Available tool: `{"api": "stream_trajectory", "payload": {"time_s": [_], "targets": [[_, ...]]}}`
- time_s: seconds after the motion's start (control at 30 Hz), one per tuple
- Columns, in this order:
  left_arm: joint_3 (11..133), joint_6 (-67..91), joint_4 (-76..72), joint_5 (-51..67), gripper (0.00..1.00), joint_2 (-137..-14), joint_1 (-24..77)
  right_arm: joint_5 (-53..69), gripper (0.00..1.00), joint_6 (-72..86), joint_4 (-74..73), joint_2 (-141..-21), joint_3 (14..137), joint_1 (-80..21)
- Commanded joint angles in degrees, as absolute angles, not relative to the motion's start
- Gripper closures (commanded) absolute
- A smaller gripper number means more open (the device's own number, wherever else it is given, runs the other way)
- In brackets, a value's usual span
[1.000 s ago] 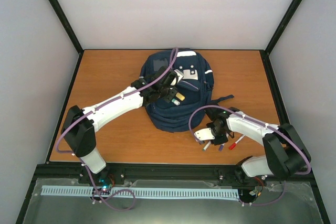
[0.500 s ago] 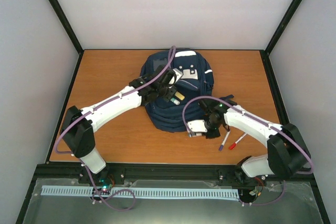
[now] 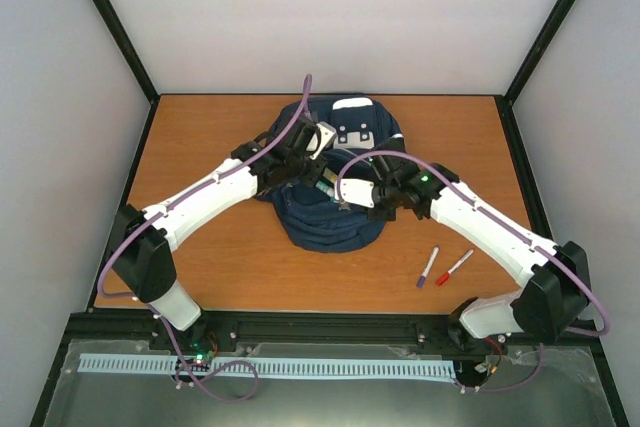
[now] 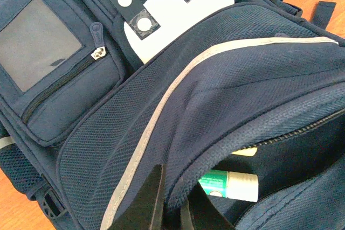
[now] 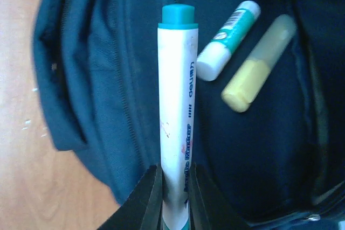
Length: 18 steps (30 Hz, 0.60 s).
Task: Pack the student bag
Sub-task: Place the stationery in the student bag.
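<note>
Student bag (image 3: 325, 225) mid-frame: pinching its flap up with left pincer (image 4: 173, 208) to hold pocket open; clamping teal-capped marker (image 5: 177, 95) in right pincer (image 5: 175, 182), aimed inside.

Bright, even light from above, soft faint shadows on the table (image 3: 210, 267), pale washed walls (image 3: 330, 17) — wrist views close, marker (image 5: 175, 106) slightly soft, inside of the student bag (image 5: 259, 149) dim

The wooden table (image 3: 210, 137) before my bases carries the student bag (image 3: 325, 227) at centre. A purple-capped marker (image 3: 428, 267) and a red-capped marker (image 3: 454, 267) lie side by side at near right, apart from the bag.
</note>
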State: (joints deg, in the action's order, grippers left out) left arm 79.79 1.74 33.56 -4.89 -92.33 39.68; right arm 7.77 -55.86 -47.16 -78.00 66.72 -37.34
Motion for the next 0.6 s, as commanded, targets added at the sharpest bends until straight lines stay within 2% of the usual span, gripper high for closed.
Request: {"api": "stream_trajectory", "payload": {"time_s": [0.0, 0.33, 0.43, 0.57], "targets": [[83.0, 4.5, 31.6, -2.5, 0.99, -88.7, 39.2, -3.0, 0.94, -54.5, -38.1, -80.3, 67.7, -40.3], [83.1, 4.5, 31.8, -2.0, 0.99, -88.5, 39.1, -18.5, 0.93, -55.3, -24.0, -88.0, 68.4, -44.4], [82.8, 4.5, 31.8, -2.1, 0.99, -88.2, 39.1, -21.9, 0.78, -54.3, -19.8, -89.4, 68.1, -44.5], [82.7, 4.5, 32.0, -2.3, 0.99, -87.8, 39.1, -21.2, 0.70, -52.1, -19.4, -88.5, 67.8, -44.5]]}}
